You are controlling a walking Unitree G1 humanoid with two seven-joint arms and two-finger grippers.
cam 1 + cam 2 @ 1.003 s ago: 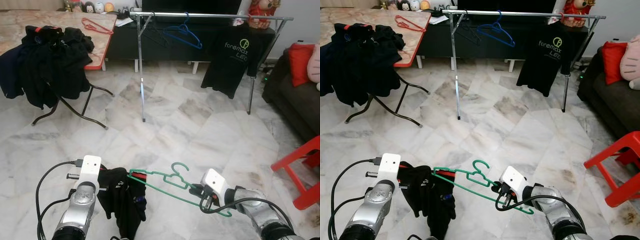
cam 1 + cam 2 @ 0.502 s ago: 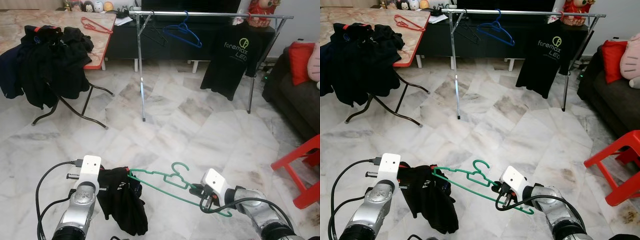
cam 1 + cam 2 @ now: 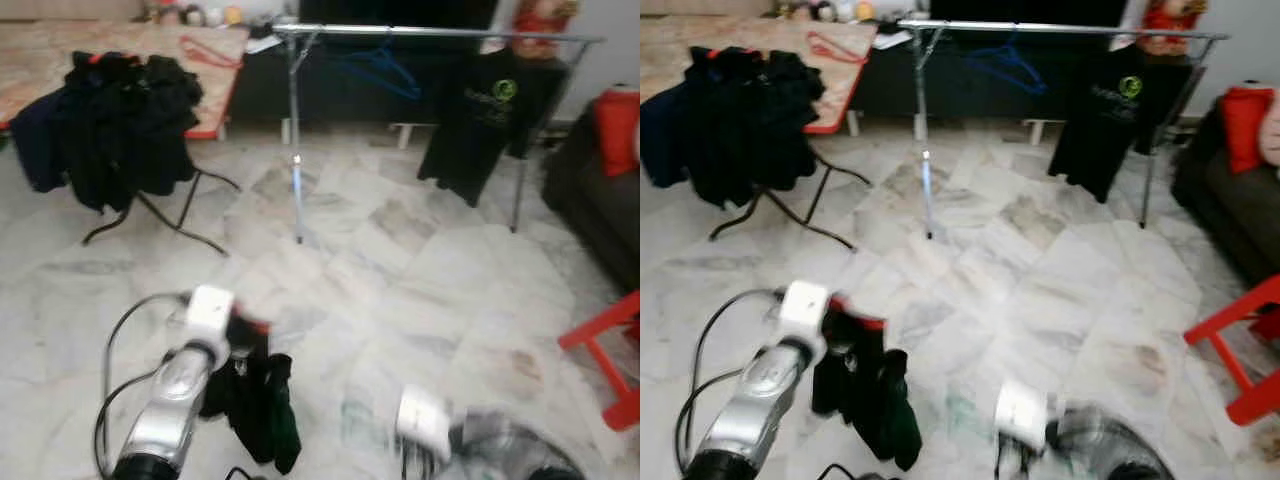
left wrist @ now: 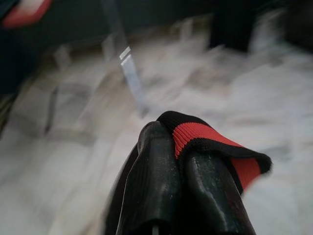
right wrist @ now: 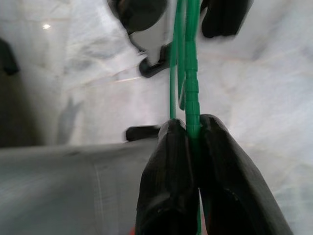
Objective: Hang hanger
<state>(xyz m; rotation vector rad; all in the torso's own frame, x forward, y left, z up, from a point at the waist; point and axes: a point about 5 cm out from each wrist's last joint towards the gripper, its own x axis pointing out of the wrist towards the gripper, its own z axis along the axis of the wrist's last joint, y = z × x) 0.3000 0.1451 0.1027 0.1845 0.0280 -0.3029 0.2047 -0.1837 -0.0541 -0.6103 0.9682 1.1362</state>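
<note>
Clamping the green hanger (image 5: 190, 78) between my right gripper's (image 5: 193, 134) two black fingers, I see in the right wrist view its thin wire running straight out from the pinch over the pale marble floor (image 3: 420, 270). In the blurred head views that arm is a smear at the bottom right of the frame, and the hanger there is too streaked to trace.

My left gripper (image 4: 181, 161) is squeezed tight on a black garment (image 3: 255, 400) with a red band (image 4: 200, 134); the cloth droops from it at the lower left of the frame.

So the carrying part looks in hand: hanger gripped, shirt gripped. Whether the shirt is threaded onto the hanger I cannot tell from these frames.

What is left, I judge, is most of the job. The chrome clothes rail (image 3: 430, 33) stands at the top of the frame, well apart from me across open floor, with a blue hanger (image 3: 380, 70) and a black printed T-shirt (image 3: 480, 125) on it already. I must close that gap and hook mine over the bar. A folding table (image 3: 215, 125) heaped with dark clothes (image 3: 110, 125) sits at the upper left.
</note>
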